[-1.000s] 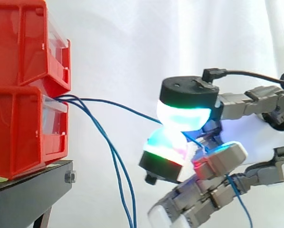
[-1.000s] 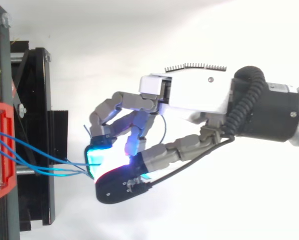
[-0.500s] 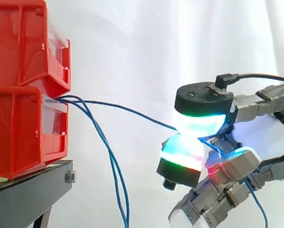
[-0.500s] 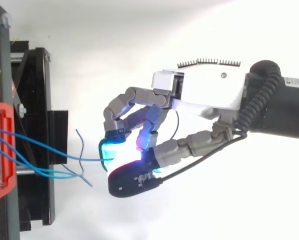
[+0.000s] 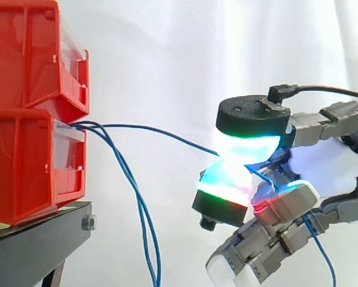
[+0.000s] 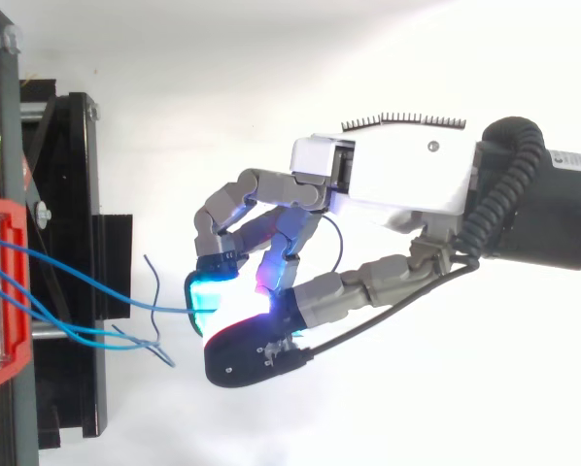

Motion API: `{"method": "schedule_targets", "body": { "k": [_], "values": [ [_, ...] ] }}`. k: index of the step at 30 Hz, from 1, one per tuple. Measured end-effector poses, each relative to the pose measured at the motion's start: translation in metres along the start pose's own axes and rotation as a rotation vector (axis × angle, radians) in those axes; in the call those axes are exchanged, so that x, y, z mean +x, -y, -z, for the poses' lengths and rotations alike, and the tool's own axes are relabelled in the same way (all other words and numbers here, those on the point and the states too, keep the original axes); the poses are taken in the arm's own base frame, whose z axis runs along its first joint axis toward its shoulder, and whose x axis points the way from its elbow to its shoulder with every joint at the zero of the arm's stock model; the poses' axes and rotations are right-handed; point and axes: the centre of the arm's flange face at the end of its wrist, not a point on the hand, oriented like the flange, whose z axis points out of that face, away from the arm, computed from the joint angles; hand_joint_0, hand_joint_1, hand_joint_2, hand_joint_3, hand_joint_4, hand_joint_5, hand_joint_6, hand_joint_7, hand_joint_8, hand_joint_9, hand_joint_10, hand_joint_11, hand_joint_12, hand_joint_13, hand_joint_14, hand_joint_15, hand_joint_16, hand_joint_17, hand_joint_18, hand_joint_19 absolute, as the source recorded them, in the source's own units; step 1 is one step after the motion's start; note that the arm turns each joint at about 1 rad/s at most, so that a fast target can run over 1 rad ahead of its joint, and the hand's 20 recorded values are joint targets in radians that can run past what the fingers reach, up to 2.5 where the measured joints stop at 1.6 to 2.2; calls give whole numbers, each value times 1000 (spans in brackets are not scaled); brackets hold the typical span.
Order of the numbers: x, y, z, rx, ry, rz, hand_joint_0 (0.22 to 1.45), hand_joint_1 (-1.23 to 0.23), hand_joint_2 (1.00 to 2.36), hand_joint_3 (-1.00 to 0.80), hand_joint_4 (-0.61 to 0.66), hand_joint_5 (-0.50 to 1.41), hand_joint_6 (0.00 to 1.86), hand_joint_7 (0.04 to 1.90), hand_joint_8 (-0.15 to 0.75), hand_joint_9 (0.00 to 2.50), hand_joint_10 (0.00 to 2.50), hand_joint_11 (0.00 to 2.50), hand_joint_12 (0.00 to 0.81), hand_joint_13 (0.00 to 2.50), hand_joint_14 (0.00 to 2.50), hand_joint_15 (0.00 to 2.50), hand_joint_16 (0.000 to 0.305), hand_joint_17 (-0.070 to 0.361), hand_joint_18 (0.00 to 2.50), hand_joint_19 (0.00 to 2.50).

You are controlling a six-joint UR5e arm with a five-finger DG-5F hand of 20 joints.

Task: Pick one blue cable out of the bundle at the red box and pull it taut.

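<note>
The hand, right of the red box, pinches one blue cable between curled fingers: the strand is separated from the slack bundle and nearly straight, so only final tautening appears left.

2 slack blue cables — lower ends below the frame

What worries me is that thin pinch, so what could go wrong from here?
1. The blue cable is pinched only between glowing pads of the hand; it could slip free under pull.
2. The loose cables hanging from the same red box might drag along or snag.
</note>
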Motion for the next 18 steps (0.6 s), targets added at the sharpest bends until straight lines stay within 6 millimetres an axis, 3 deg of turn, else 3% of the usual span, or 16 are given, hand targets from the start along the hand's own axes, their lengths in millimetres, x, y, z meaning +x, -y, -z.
{"method": "schedule_targets", "body": {
  "k": [18],
  "values": [
    [0,1,0,1,0,0,623,-878,1016,-187,114,-105,906,1076,367,1016,80,1374,377,539,13,325,57,129,455,179]
  ]
}}
